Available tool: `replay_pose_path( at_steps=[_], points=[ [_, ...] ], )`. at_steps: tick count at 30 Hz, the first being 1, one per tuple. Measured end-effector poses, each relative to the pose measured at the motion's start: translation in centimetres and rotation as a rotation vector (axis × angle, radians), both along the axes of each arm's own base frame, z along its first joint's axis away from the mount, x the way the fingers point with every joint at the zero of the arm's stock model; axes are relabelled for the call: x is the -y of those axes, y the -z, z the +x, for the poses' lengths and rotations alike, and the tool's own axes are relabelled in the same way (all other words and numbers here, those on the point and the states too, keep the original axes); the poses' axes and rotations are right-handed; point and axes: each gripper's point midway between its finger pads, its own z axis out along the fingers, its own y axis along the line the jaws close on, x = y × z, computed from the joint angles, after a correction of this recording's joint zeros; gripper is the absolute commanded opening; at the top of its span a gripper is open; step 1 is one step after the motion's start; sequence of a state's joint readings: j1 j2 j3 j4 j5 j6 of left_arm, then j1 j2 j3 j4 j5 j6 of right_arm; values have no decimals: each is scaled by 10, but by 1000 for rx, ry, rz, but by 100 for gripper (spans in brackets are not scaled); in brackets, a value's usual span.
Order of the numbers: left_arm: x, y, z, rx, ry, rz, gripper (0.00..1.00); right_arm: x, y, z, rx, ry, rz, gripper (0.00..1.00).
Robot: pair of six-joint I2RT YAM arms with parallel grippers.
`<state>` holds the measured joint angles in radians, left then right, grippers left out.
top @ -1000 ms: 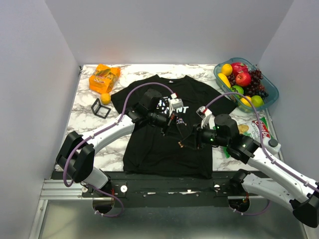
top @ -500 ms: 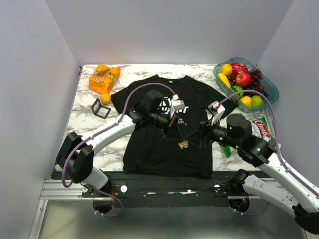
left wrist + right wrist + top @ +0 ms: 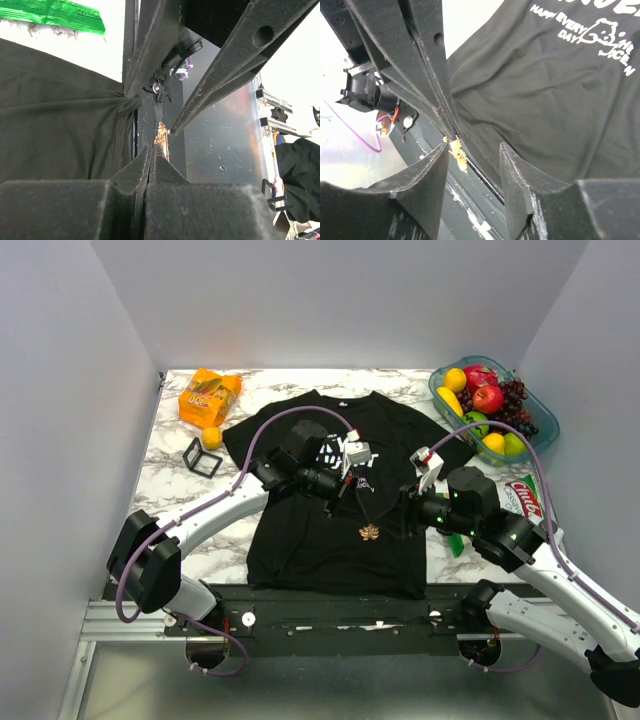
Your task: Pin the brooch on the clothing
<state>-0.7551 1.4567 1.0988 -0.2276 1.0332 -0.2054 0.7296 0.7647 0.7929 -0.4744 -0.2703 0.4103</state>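
Note:
The black T-shirt lies flat on the marble table, white print facing up; it also shows in the right wrist view. The small gold brooch hangs above the shirt's lower front. My left gripper is shut, its tips high above the shirt, and the brooch hangs right at those tips. In the right wrist view the brooch dangles from the left fingers. My right gripper is open and empty, just right of the brooch and apart from it.
A fruit bowl stands at the back right. A green packet lies by the right arm. An orange snack bag, a small orange ball and a black wire cube sit at the back left. Walls close both sides.
My right gripper was at the brooch; it has opened wider and drawn back a little to the right. The brooch stays at the left gripper's tips. The left gripper has not moved.

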Motion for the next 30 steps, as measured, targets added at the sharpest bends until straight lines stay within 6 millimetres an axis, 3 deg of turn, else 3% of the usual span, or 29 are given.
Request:
replay_pose_path(
  at_steps=[12, 20, 23, 30],
  points=[
    [1, 0, -2, 7, 8, -2, 0, -6, 17, -9, -61, -52, -1, 44],
    [0, 1, -2, 13, 11, -1, 0, -12, 18, -11, -77, -77, 12, 40],
    [0, 1, -2, 15, 12, -1, 0, -13, 18, -11, -76, -82, 16, 36],
    [0, 2, -2, 19, 13, 2, 0, -14, 16, -14, -78, -88, 36, 15]
  ],
)
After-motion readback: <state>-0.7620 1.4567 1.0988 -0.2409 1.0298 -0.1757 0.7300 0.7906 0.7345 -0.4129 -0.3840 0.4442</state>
